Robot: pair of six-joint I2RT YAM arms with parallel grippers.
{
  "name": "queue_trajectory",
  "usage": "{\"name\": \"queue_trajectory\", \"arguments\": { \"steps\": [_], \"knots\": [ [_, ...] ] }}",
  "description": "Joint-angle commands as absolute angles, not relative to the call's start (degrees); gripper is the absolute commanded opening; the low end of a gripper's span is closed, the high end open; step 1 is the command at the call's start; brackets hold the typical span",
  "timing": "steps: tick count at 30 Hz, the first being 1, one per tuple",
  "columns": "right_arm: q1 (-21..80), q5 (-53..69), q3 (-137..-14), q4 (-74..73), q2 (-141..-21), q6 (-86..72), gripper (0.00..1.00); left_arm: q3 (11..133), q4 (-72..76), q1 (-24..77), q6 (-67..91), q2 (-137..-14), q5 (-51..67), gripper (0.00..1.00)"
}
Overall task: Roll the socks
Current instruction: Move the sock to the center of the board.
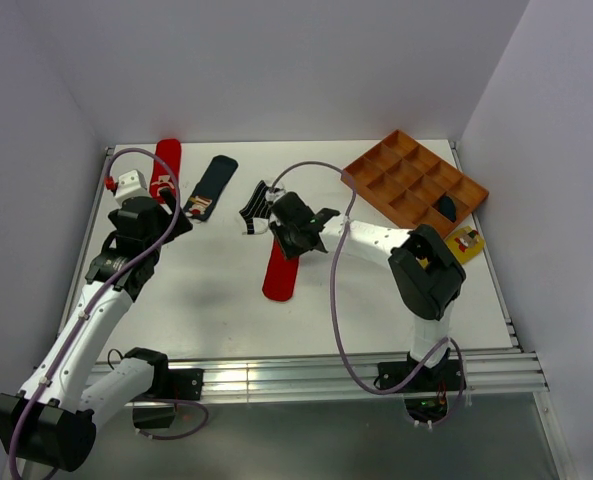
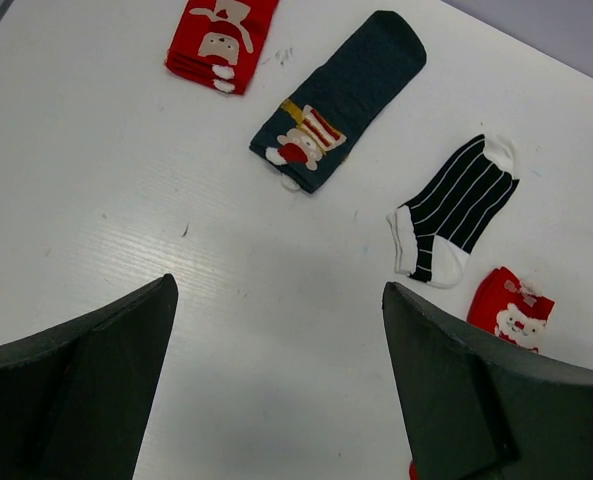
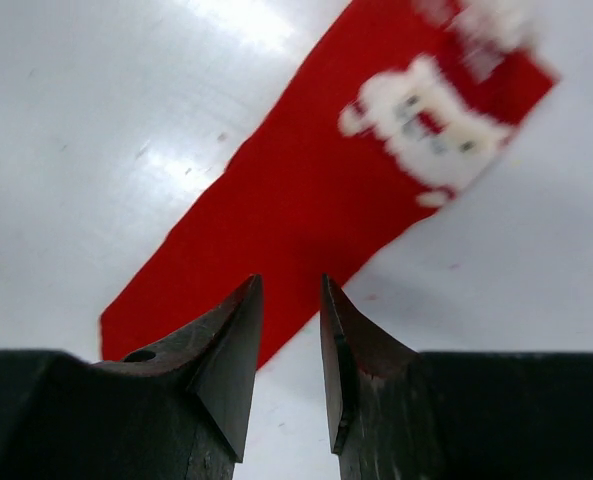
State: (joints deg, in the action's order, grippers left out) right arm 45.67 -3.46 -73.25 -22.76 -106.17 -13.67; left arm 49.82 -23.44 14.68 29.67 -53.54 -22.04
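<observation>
**Right gripper (image 3: pixel 291 290) over red sock (image 1: pixel 281 272)**

The table (image 1: pixel 206 300) bears a tray (image 1: pixel 416 180) at its far right; the red sock lies flat mid-table; the right gripper hangs just above it, jaws narrowly parted, empty; the left gripper (image 2: pixel 276 300) gapes wide, empty, near the patch sock (image 2: pixel 341 100) and far red sock (image 2: pixel 456 205).

The tabletop (image 1: pixel 216 290) carries a far red sock (image 1: pixel 166 160), a navy sock (image 1: pixel 212 186), a striped sock (image 1: pixel 256 206) and a centre red sock (image 1: pixel 280 274). The right gripper (image 1: pixel 279 228) is over the centre red sock's far end, just beside the striped sock. The left gripper (image 1: pixel 171 215) is near the navy sock. An orange tray (image 1: pixel 396 165) at far right holds a dark item (image 1: pixel 445 207).
</observation>
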Motion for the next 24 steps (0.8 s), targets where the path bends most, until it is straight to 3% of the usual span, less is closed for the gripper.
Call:
{"name": "queue_trajectory", "arguments": {
  "steps": [1,14,19,24],
  "knots": [
    [44.5,-7.3,-78.2,-22.9,-107.3,-6.3,0.37,49.5,-22.1,14.3,30.3,-53.3,-21.0,0.89],
    [36.2,-7.6,-82.5,-17.6,-119.0,-8.0,0.33,49.3,-21.9,14.3,30.3,-52.9,-20.0,0.89],
    [34.1,-10.3,-74.2,-20.8,-114.4,-14.0,0.31,49.3,-21.8,14.3,30.3,-53.0,-19.5,0.89],
    [33.3,-8.6,-63.8,-22.9,-101.6,-19.5,0.28,49.4,-21.8,14.3,30.5,-53.4,-18.8,0.89]
  ]
}}
